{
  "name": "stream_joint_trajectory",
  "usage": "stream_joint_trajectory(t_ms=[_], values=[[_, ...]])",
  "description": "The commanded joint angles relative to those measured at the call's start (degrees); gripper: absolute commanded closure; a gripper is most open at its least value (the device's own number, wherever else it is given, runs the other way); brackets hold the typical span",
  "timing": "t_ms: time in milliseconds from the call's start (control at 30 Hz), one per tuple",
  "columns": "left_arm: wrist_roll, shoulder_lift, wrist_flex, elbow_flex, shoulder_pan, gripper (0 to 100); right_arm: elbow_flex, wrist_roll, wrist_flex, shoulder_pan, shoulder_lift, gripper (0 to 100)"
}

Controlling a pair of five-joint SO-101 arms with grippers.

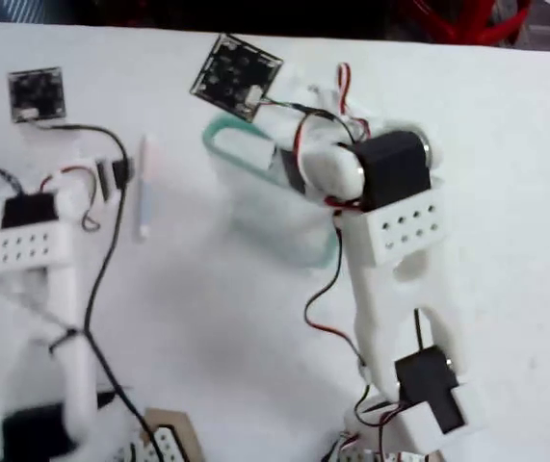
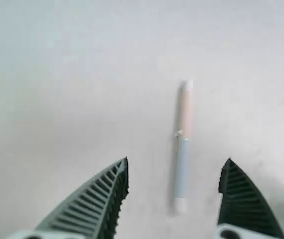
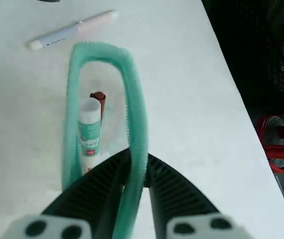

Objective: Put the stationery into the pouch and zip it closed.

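White table (image 1: 506,144) | pen (image 2: 184,114) lies under spread-open left gripper (image 2: 177,160) | right gripper (image 3: 138,155) clamps pouch (image 3: 102,50) rim

Part of the pouch (image 1: 260,214) is covered by the right arm (image 1: 395,231) in the high view, and the lower ends of the glue stick (image 3: 89,133) and of a brown-tipped item (image 3: 98,96) inside it are hidden behind the right end effector (image 3: 138,155).
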Motion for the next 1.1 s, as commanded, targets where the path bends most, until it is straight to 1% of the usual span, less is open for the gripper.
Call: stream_joint_trajectory(t_ms=[0,67,133,300,433,533,700,800,867,933,1067], values=[[2.02,9.63,-6.33,-4.22,-0.31,71,-1.49,-2.46,-0.13,1.45,-1.01,98.0],[3.96,16.04,-8.09,-7.30,-0.13,71,-1.49,-4.57,-0.48,2.77,-0.48,98.0],[3.96,21.76,-7.74,-11.52,0.04,71,-1.05,-5.27,-0.48,3.91,-0.40,98.0],[4.04,32.22,0.44,-25.85,0.22,71,1.23,-4.92,-0.66,3.74,-0.40,98.0],[4.13,38.73,6.24,-35.87,1.98,71,4.66,-4.92,-4.18,4.70,-0.40,98.0],[4.13,43.12,8.97,-41.32,3.47,71,8.18,-4.92,-6.37,5.32,-0.48,98.0],[4.31,51.65,7.65,-49.58,4.09,71,11.60,-5.19,-8.92,5.85,-0.66,98.0],[5.63,58.51,9.05,-56.35,4.53,72,12.13,-5.36,-9.45,6.02,-0.92,98.0],[6.95,63.08,11.69,-61.89,4.53,74,12.13,-5.36,-9.36,6.02,-0.92,98.0],[6.42,67.12,15.47,-68.31,4.62,79,12.13,-5.36,-9.36,6.02,-0.92,98.0],[1.93,75.03,22.15,-80.79,5.76,88,12.13,-5.36,-9.36,5.93,-0.48,98.0]])
